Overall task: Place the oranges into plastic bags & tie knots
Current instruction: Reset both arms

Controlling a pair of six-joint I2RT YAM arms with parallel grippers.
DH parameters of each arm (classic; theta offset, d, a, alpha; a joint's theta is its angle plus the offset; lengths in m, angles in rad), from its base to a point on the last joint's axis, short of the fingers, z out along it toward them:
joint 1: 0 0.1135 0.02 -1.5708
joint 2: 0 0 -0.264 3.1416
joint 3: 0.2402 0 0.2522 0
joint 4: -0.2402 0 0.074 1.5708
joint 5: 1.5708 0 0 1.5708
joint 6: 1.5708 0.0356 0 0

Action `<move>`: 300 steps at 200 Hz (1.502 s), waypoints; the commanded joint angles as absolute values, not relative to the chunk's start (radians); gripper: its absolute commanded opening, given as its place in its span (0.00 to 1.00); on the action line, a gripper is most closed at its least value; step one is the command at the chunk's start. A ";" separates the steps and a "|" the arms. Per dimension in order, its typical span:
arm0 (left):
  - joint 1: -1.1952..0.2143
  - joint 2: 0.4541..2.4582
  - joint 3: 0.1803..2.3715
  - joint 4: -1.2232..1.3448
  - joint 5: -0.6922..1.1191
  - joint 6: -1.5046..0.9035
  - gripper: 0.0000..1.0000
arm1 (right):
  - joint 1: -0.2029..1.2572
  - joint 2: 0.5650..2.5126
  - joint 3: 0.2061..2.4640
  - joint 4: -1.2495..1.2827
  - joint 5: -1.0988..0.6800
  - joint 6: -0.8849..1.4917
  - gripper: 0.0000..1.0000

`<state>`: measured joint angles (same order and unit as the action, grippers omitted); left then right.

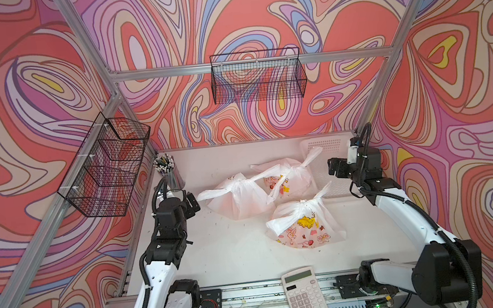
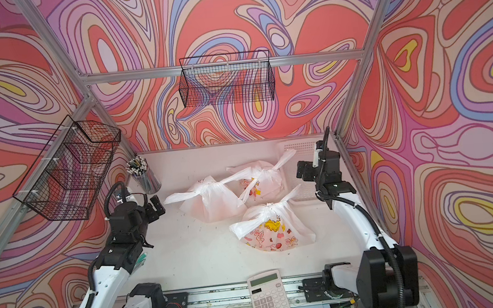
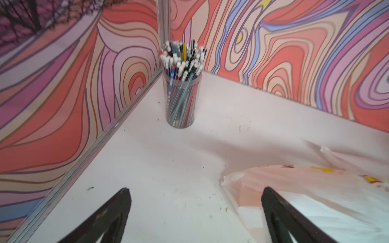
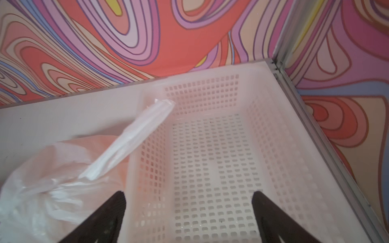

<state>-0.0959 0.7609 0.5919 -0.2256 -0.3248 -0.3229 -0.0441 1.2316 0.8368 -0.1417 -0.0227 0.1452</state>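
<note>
Three plastic bags lie tied in the middle of the table: a plain one (image 1: 237, 203) (image 2: 210, 206), a printed one behind it (image 1: 292, 179) (image 2: 264, 180), and a printed one nearer the front (image 1: 306, 232) (image 2: 276, 235). Each has a knot (image 1: 304, 207) with handle ends sticking out. The oranges show only as an orange tint through the film (image 3: 294, 181). My left gripper (image 1: 193, 203) (image 2: 156, 207) (image 3: 195, 193) is open, just left of the plain bag, holding nothing. My right gripper (image 1: 334, 166) (image 2: 302, 171) (image 4: 189, 195) is open above the white basket, beside the back bag (image 4: 52, 168).
A white perforated basket (image 1: 331, 146) (image 4: 210, 147) sits in the back right corner. A cup of pencils (image 1: 170, 171) (image 3: 182, 94) stands in the back left corner. A calculator (image 1: 303, 294) lies on the front rail. Black wire baskets (image 1: 258, 76) (image 1: 107, 165) hang on the walls.
</note>
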 commanded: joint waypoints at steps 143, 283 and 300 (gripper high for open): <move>-0.087 1.114 0.345 0.468 -0.363 -0.131 1.00 | -0.075 1.652 0.443 0.995 -0.105 0.085 0.98; -0.048 1.570 0.212 1.253 -0.076 0.018 1.00 | 0.019 1.707 0.387 1.132 0.074 0.027 0.98; -0.042 1.523 0.208 1.183 -0.088 0.001 1.00 | 0.019 1.707 0.388 1.131 0.075 0.026 0.98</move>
<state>-0.0551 1.5440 0.2276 1.0485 -0.1188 -0.0139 0.0147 1.6779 0.4122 1.1679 0.0574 0.0410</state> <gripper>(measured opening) 0.996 0.982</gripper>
